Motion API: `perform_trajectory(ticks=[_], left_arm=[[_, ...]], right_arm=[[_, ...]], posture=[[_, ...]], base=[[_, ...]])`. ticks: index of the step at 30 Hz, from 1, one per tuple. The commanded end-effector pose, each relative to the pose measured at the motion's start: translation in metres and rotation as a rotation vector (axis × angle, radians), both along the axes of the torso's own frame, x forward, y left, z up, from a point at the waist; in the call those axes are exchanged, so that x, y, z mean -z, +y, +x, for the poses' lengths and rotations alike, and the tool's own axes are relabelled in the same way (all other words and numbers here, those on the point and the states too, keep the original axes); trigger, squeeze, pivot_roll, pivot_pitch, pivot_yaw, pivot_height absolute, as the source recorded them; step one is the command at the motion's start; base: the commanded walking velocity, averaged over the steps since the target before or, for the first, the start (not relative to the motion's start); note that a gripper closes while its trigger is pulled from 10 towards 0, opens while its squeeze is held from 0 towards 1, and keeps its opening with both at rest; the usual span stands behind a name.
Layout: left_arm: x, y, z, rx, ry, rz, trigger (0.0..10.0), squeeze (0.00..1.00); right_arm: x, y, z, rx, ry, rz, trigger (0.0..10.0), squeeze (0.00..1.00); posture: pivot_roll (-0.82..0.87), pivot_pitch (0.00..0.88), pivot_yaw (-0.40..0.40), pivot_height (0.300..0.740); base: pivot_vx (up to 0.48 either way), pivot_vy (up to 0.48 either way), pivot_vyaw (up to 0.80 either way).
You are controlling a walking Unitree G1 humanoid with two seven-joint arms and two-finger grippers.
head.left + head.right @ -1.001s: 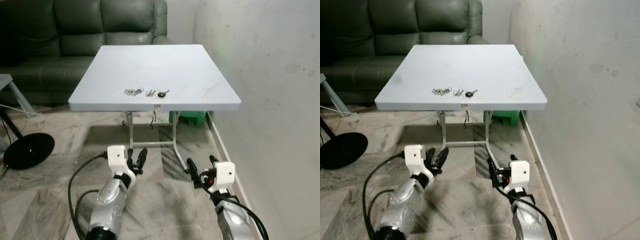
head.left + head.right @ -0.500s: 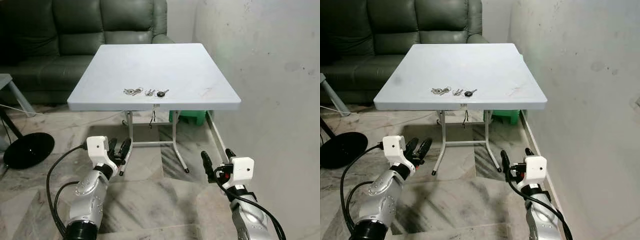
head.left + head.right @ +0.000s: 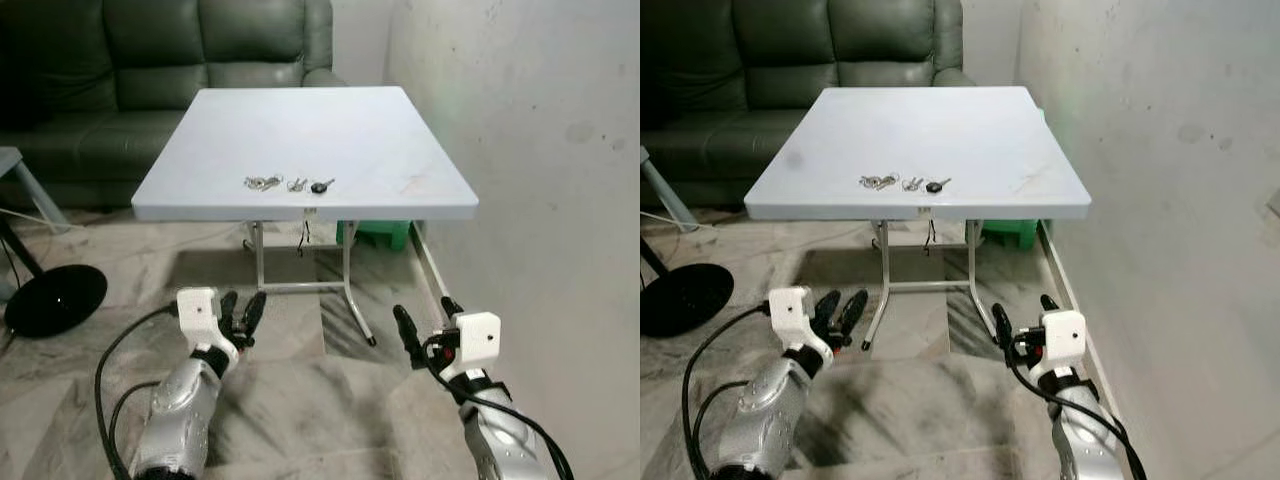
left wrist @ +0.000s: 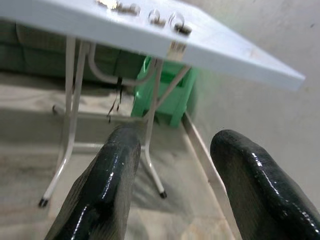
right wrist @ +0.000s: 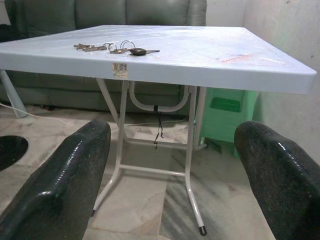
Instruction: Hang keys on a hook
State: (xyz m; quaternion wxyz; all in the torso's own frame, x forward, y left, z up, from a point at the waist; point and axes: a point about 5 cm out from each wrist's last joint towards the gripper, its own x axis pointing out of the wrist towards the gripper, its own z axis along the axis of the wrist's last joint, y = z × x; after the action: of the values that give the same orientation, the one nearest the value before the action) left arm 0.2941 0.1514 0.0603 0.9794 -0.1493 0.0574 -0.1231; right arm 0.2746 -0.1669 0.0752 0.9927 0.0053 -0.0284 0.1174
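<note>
wall hugs table right edge; tabletop mostly bare.

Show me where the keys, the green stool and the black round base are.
keys point(image 3: 290, 184), left eye view, middle of the row.
green stool point(image 5: 226, 117), right wrist view, its front.
black round base point(image 3: 55, 298), left eye view, centre of the disc.

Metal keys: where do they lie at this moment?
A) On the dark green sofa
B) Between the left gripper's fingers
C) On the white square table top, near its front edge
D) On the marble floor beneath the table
C. The small metal keys lie in a short row on the white square table, close to its front edge, while the left gripper and right gripper both hang open, in front of the table at about the height of its top.
</note>
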Motion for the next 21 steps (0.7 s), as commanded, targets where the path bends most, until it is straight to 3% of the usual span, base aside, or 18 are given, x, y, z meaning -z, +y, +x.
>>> perform_trajectory(ticks=[1, 18, 21], left_arm=[[-0.0021, 0.002, -0.0027, -0.014, -0.009, 0.009, 10.0, 0.0], [-0.0105, 0.0059, 0.0046, -0.034, -0.013, -0.006, 10.0, 0.0], [-0.0107, 0.0051, 0.0054, -0.03, -0.012, -0.007, 10.0, 0.0]], right_arm=[[-0.0035, 0.0, -0.0007, -0.012, -0.004, -0.015, 10.0, 0.0], [-0.0049, 0.0057, 0.0018, -0.006, -0.003, 0.005, 10.0, 0.0], [-0.005, 0.006, 0.0013, -0.006, -0.003, 0.007, 10.0, 0.0]], posture=[[0.03, 0.0, -0.026, 0.74], [0.03, 0.0, -0.015, 0.74], [0.03, 0.0, -0.014, 0.74]], base=[[0.0, 0.0, 0.0], [0.0, 0.0, 0.0], [0.0, 0.265, 0.0]])
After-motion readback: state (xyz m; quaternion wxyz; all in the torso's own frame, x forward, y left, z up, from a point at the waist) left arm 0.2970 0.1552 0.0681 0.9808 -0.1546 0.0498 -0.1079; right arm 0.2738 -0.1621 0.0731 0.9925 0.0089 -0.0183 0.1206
